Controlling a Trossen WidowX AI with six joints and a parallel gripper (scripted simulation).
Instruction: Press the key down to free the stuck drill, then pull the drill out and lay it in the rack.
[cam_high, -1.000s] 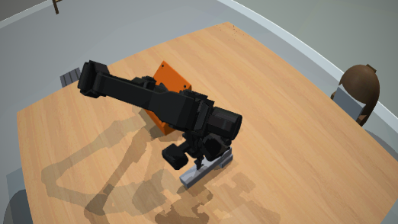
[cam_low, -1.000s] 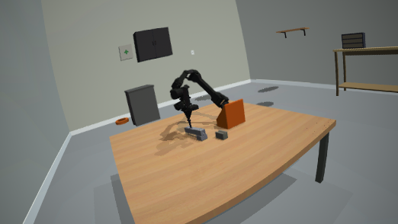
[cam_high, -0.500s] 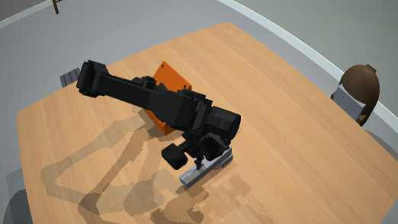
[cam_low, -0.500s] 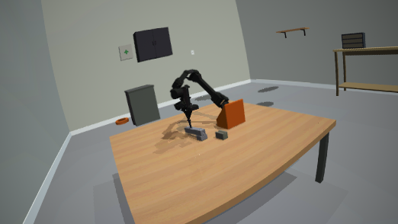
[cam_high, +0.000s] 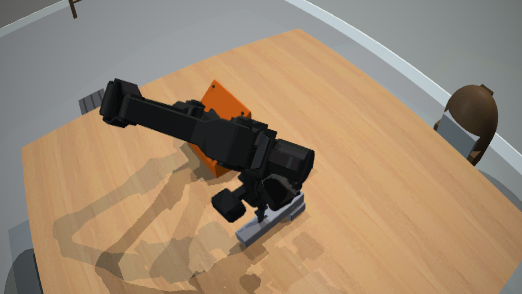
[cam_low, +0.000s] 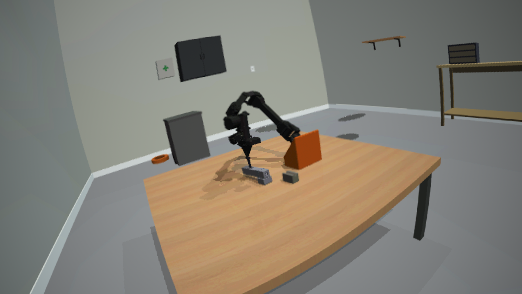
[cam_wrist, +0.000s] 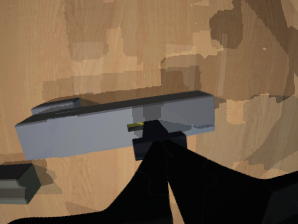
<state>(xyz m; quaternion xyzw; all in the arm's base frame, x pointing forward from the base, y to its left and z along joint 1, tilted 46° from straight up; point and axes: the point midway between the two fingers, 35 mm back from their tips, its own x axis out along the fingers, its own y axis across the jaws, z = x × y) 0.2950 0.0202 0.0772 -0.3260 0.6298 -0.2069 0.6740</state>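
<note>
A long blue-grey bar (cam_high: 251, 234) (cam_low: 255, 172) (cam_wrist: 75, 134) lies on the table, with a smaller grey block (cam_high: 298, 212) (cam_wrist: 56, 105) against one side near its end. A small yellow-edged slot (cam_wrist: 134, 126) shows in its top. My gripper (cam_high: 261, 218) (cam_low: 250, 165) (cam_wrist: 161, 147) is shut and empty, pointing down with its tips at the top of the bar, right beside the slot. I cannot tell if they press on it. An orange wedge-shaped stand (cam_high: 225, 102) (cam_low: 309, 149) stands near the arm's base. No separate drill can be made out.
A small dark grey-green block (cam_low: 290, 177) (cam_wrist: 17, 184) stands on the table (cam_high: 380, 150) (cam_low: 325, 215), a little apart from the bar; the arm hides it in the top view. The arm reaches over the orange stand. A brown chair-like object (cam_high: 472, 107) is beyond the table's edge.
</note>
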